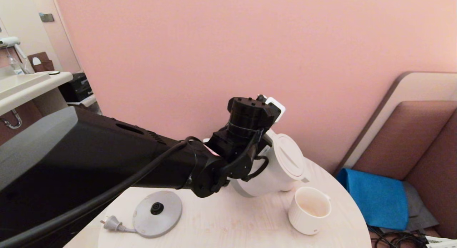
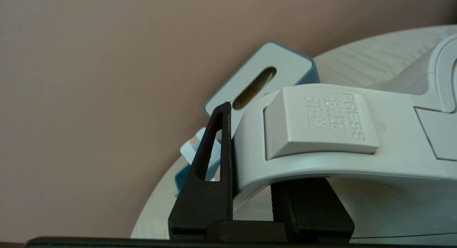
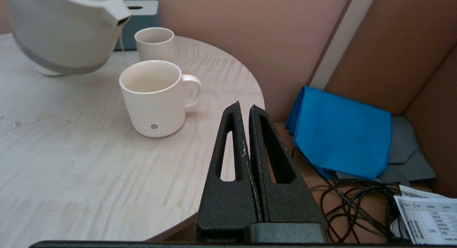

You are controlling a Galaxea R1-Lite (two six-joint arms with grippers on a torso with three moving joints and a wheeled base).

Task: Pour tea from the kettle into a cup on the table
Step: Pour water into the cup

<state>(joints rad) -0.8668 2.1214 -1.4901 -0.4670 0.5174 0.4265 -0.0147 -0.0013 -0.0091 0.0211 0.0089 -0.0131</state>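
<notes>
White kettle (image 2: 321, 158) handle between fingers (image 2: 210, 169) (seemingly clamped)

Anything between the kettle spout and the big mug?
Only a thin stream of tea. The left pincer holds the kettle by its handle, tilted with its spout towards the cup. The gap between spout and cup rim is otherwise clear. A smaller cup stands farther back on the table, out of the way.

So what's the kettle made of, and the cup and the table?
Kettle: looks like smooth white plastic, with a moulded "PRESS" button and a soft sheen. Cup: probably glazed ceramic, with thick cream walls and a slight gloss. Table: pale wood grain with a matte look; solid wood or printed laminate, I can't tell.
</notes>
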